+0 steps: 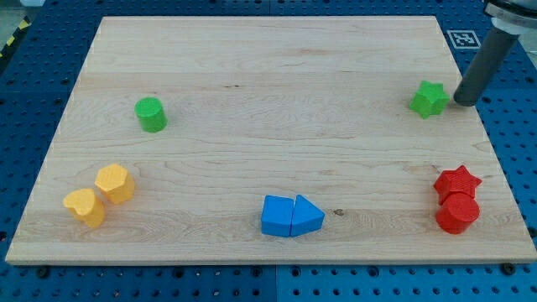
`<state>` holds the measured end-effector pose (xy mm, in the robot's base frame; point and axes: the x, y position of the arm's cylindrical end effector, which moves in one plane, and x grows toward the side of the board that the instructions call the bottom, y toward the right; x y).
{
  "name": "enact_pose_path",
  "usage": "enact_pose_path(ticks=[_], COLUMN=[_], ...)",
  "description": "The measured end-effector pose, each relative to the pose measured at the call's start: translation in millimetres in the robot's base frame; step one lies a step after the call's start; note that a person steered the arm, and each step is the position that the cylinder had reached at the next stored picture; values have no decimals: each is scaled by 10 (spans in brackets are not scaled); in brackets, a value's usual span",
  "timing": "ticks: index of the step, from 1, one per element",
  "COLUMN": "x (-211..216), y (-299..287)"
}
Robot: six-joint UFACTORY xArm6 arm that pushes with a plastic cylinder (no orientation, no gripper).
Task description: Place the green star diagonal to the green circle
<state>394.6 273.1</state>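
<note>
With my tip (464,101) (no jaws are fitted) at 3 o'clock of the small green star-shaped block (429,99), an off-centre shove could easily spin it wide of the green round cylinder block (151,114).

Open middle, blocks along the edges

The bench (268,92) is bare across its centre between the green circle (151,115) near the left edge and the green star (429,99) near the right edge, where my tip (464,102) stands just beside it.
</note>
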Motion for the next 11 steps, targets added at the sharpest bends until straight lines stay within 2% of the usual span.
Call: enact_pose_path(ticks=[3,6,7,9,11], x=[15,354,377,746,861], y=[-1014,-2029,-2246,-2415,-3156])
